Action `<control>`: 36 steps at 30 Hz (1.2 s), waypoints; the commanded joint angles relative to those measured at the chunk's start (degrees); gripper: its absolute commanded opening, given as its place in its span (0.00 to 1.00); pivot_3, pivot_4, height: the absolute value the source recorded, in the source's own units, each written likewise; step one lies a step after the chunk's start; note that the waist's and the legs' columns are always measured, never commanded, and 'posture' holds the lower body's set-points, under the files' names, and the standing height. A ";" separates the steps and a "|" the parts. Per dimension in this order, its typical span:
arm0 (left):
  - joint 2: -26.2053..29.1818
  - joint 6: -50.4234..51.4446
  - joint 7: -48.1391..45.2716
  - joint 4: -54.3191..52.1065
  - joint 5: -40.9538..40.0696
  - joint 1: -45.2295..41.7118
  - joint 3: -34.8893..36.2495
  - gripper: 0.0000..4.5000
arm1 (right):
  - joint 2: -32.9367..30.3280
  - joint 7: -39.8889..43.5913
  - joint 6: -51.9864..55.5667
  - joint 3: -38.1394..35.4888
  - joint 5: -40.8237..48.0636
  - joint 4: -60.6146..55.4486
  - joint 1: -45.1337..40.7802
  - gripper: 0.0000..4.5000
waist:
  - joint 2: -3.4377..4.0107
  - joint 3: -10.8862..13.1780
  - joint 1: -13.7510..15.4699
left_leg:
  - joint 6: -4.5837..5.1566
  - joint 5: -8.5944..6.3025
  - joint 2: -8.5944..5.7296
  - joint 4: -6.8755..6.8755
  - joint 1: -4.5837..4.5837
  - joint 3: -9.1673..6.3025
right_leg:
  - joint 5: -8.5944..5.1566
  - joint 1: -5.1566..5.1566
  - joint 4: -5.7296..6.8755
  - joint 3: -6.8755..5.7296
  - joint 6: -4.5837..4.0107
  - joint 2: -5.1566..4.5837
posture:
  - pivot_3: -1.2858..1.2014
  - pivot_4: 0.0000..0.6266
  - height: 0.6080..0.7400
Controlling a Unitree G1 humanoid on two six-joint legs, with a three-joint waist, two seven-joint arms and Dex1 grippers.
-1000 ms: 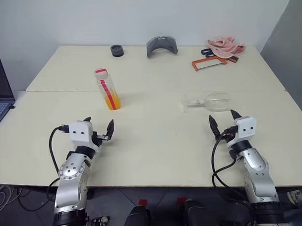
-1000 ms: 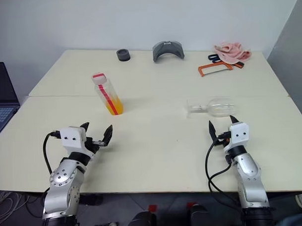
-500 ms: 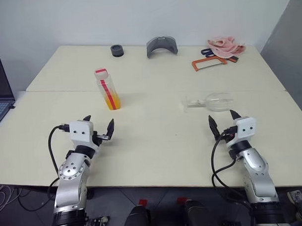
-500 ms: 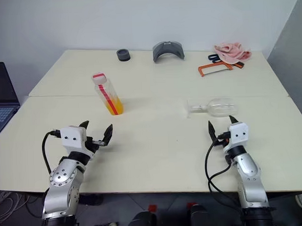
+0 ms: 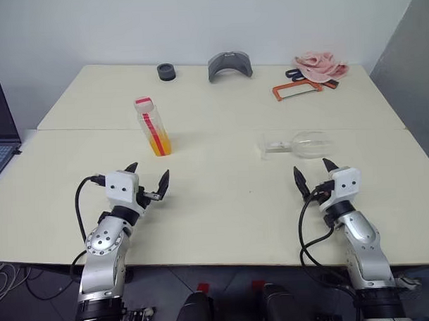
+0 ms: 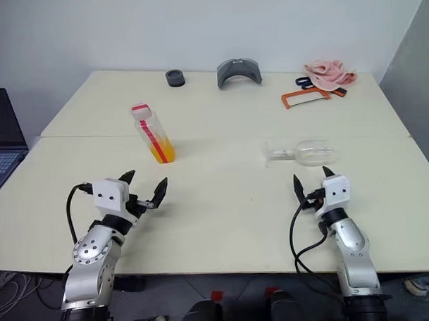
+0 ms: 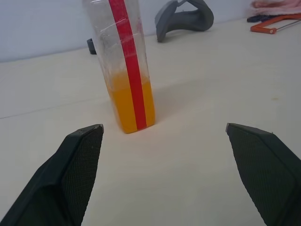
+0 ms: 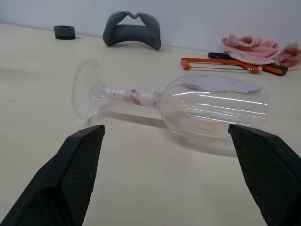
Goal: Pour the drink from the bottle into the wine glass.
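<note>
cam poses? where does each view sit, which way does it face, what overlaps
Left and right eye: on the head, looking forward and down over the table; both arms show, left gripper and right gripper open.
Left wrist: on the left wrist, looking along its fingers at the upright bottle.
Right wrist: on the right wrist, looking along its fingers at the wine glass, which lies on its side.
Shared: both wrist views catch the grey curved piece, black ring and orange saw at the far edge.
</note>
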 commanded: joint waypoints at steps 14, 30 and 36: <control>-0.41 0.61 1.30 1.05 -0.35 -4.51 -0.12 1.00 | -4.91 13.77 7.42 6.77 7.33 -12.73 0.62 1.00 | -0.01 0.00 0.02 | 0.02 -0.02 0.18 0.00 0.05 0.65 | 0.02 -0.06 0.00 0.12 0.04 0.07 | 0.52 0.24 1.00; -5.12 11.15 14.01 2.92 2.54 -17.84 -0.19 1.00 | -13.29 22.48 30.23 10.82 17.40 -23.11 -10.22 1.00 | -0.03 0.00 0.07 | 0.01 -0.01 -0.06 0.05 -0.07 0.01 | 0.04 0.01 -0.15 -0.10 0.07 0.04 | 0.52 0.24 1.00; -5.83 11.80 17.85 7.65 3.78 -22.27 0.07 1.00 | -14.16 23.47 35.16 10.03 20.42 -23.15 -13.50 1.00 | -0.04 0.00 0.09 | 0.00 -0.01 -0.08 0.06 -0.09 -0.01 | 0.04 0.01 -0.15 -0.13 0.08 0.04 | 0.52 0.24 1.00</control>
